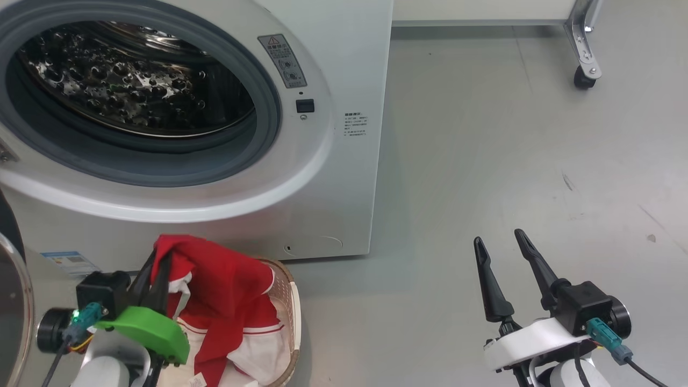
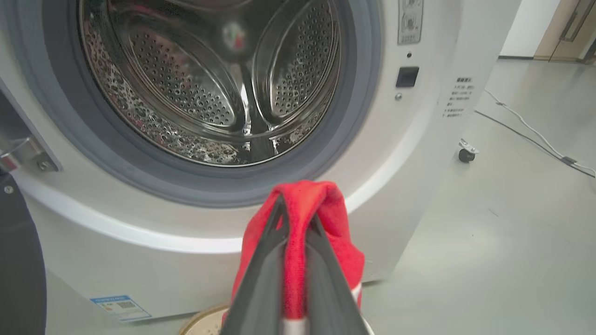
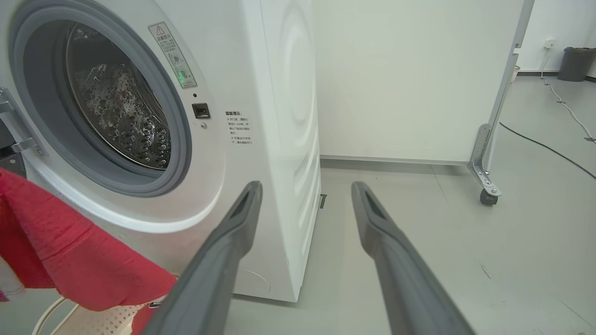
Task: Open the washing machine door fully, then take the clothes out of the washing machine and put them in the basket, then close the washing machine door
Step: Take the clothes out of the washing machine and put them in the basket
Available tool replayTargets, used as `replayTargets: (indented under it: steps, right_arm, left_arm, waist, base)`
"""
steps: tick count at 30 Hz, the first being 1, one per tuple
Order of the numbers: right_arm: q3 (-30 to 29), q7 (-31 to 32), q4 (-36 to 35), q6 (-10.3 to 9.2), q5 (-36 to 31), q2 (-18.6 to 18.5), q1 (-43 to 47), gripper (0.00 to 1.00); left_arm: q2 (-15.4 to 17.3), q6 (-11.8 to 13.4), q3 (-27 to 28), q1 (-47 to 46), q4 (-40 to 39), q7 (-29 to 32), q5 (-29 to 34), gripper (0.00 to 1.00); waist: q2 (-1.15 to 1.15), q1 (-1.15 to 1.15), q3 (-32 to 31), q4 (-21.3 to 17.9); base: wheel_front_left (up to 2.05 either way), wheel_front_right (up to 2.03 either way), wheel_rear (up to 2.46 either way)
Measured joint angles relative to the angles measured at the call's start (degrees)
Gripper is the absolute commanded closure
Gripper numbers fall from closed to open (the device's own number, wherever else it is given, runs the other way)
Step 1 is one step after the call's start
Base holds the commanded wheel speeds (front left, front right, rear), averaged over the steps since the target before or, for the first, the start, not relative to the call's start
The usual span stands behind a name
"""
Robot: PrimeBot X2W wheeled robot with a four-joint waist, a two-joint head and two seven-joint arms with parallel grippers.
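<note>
The washing machine [image 1: 344, 177] stands with its steel drum [image 1: 134, 80] showing no clothes inside. Its door [image 1: 11, 301] hangs swung out at the far left edge of the head view, dark rim and glass in sight. Red clothes [image 1: 226, 290] with white trim drape over the cream basket [image 1: 292, 306] on the floor below the opening. My left gripper [image 1: 160, 263] is shut on a fold of the red clothes [image 2: 302, 204], held just above the basket in front of the machine. Off to the right, above bare floor, my right gripper [image 1: 500, 244] stands open with nothing in it [image 3: 305, 190].
A white panel on a castor frame [image 1: 586, 70] stands behind and to the right of the machine. A cable [image 2: 535, 135] runs across the grey floor farther right, and a dark bin [image 3: 576, 63] sits by the far wall. Open floor lies right of the machine.
</note>
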Motion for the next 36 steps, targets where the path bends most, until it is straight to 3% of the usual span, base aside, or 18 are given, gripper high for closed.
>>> replayTargets:
  steps: [17,36]
  right_arm:
    - [1.49,0.59,-2.16,-0.26,-1.87,-0.01,-3.33,0.0]
    - [3.04,1.09,-3.38,-0.64,-4.24,0.45,-7.17,0.0]
  left_arm:
    - [2.6,1.51,0.18,0.7,9.14,4.78,1.2,1.0]
    - [5.53,2.04,1.94,-6.78,21.71,7.95,1.6,1.0]
  waist:
    - [0.0,0.0,8.05,-1.71]
    - [0.0,0.0,18.35,-5.27]
  base:
    - [0.0,0.0,0.0]
    - [0.0,0.0,0.0]
